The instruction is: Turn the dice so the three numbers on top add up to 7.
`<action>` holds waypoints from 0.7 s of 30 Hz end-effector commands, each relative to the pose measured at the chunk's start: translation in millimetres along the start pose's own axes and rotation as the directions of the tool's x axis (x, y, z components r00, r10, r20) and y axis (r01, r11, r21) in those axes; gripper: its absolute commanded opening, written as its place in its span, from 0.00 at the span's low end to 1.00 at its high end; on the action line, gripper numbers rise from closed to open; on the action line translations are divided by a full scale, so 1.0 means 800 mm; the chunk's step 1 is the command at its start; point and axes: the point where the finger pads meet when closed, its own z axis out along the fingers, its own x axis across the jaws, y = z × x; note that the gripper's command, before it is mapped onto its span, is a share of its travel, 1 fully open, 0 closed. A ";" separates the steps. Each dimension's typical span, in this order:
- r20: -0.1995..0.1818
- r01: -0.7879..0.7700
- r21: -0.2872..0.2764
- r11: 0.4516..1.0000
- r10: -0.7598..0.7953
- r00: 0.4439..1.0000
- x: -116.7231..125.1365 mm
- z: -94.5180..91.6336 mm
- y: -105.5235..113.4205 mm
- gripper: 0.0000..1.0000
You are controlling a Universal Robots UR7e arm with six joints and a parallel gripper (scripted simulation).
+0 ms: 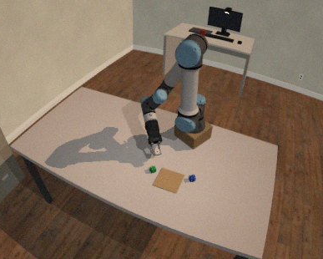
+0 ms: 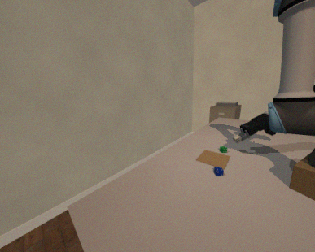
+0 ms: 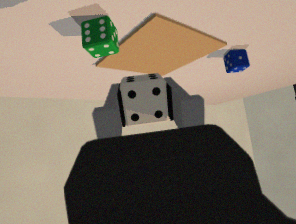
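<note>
Wrist view shows the pincer (image 3: 145, 102) gripping a white die (image 3: 144, 100) above the table (image 1: 239, 184), off the mat (image 3: 160, 47).
</note>
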 end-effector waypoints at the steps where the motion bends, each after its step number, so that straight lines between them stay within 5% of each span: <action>1: 0.000 0.000 0.000 1.000 0.000 1.000 0.000 0.004 -0.008 0.57; 21: 0.000 0.000 0.000 1.000 0.000 1.000 0.000 0.033 -0.062 0.57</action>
